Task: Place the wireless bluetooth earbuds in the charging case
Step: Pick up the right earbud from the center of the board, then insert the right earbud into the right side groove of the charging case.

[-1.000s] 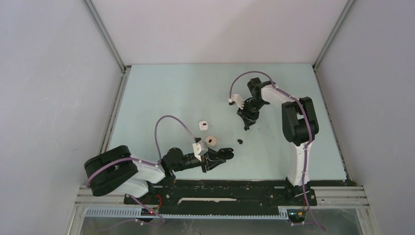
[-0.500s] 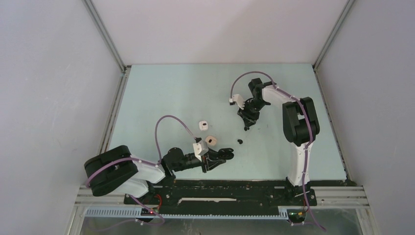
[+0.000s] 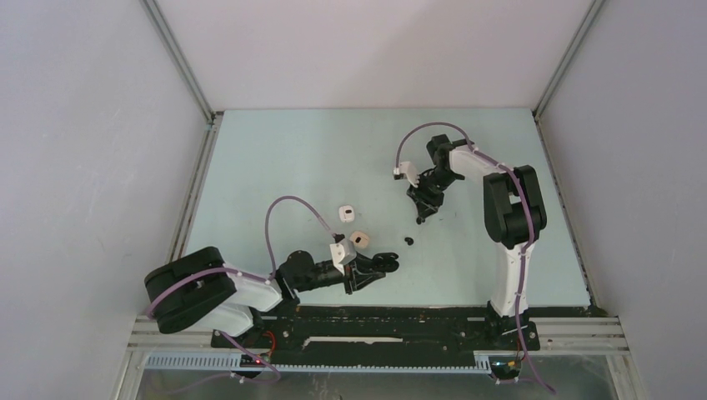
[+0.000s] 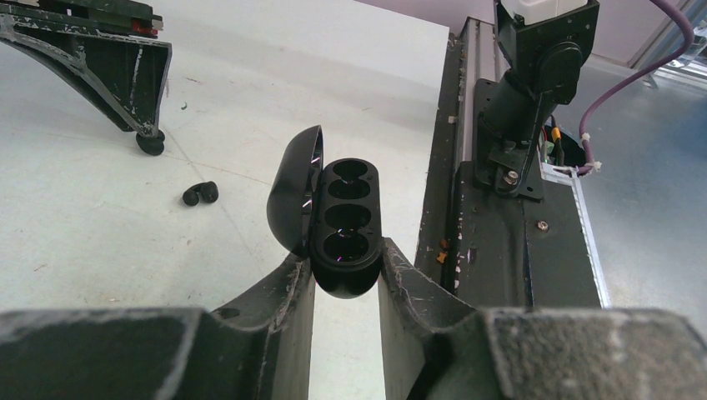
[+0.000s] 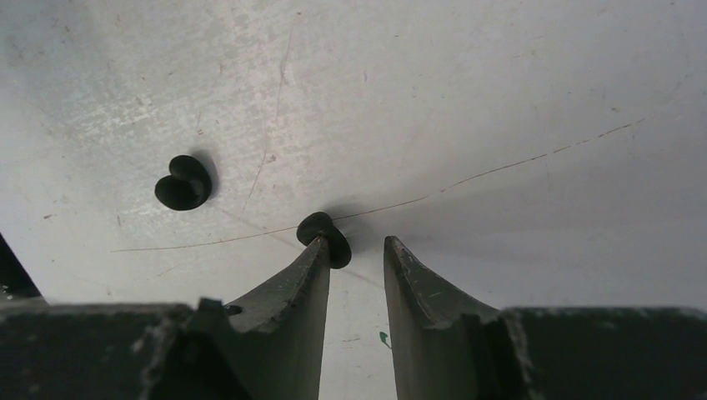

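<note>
The black charging case (image 4: 343, 218) stands with its lid swung open and its dark sockets showing, and my left gripper (image 4: 346, 267) is shut on its lower end. In the top view that gripper (image 3: 380, 265) lies low near the front edge. My right gripper (image 5: 357, 244) points down at the table with its jaws apart and nothing between them. One black earbud (image 5: 323, 237) rests on the table against the tip of its left finger. A second black earbud (image 5: 183, 183) lies loose to the left, and also shows as the earbud (image 3: 408, 241) between the two arms.
Two small pale cases, one white (image 3: 346, 214) and one beige (image 3: 359, 238), sit on the pale table (image 3: 275, 167) just beyond the left gripper. The black base rail (image 4: 500, 250) runs along the near edge. Grey walls enclose the table.
The right wrist has shifted slightly to the right above the earbud, its jaws a touch narrower. The left arm and the case have not moved.
</note>
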